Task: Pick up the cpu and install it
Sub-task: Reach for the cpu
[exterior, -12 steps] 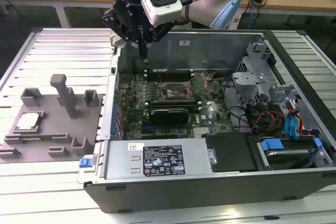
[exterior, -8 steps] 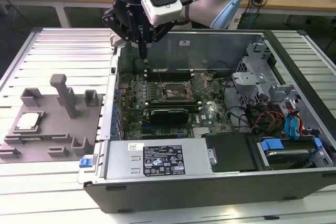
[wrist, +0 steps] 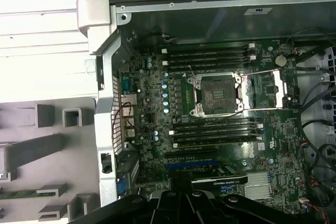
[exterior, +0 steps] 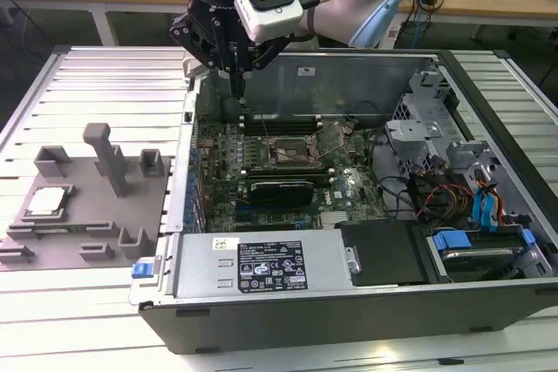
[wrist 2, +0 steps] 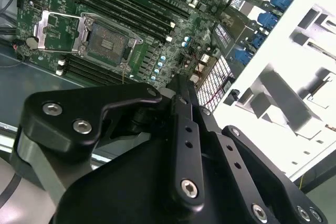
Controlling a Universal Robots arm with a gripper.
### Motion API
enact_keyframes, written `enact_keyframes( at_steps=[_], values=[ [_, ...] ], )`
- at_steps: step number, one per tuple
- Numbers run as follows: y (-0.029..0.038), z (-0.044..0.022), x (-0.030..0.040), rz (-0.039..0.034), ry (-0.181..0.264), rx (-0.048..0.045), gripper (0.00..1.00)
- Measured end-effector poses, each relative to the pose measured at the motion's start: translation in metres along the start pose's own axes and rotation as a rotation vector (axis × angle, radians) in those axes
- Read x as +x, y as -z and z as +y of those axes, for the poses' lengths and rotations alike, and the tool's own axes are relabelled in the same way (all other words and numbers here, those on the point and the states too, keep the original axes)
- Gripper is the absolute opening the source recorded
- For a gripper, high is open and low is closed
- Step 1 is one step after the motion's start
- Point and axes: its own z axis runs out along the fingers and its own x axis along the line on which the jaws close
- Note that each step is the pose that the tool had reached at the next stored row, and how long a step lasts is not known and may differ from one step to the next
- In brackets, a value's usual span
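The computer case (exterior: 349,315) is lying open on its side on the bench (exterior: 87,311), with the motherboard facing up so its empty socket (exterior: 292,152) is reachable from above. The gripper (exterior: 238,89) is hanging over the case's far corner, fingers pressed together and carrying nothing. The cpu (exterior: 48,202) is sitting outside the case, lying flat in the grey fixture (exterior: 91,213) beside it, ready for picking.

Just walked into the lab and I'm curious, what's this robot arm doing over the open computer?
The arm's gripper hangs shut and empty over the open computer case, near its far side in the exterior view. The cpu lies on the grey fixture at the exterior view's left, not yet picked up. The socket inside the case is open with no chip in it.
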Motion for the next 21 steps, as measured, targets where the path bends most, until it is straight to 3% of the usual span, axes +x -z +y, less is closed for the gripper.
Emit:
enact_keyframes(
  at_steps=[21],
  values=[
    [0.0006,-0.0016,0.0219,-0.0002,0.0,0.0,0.11]
  ],
)
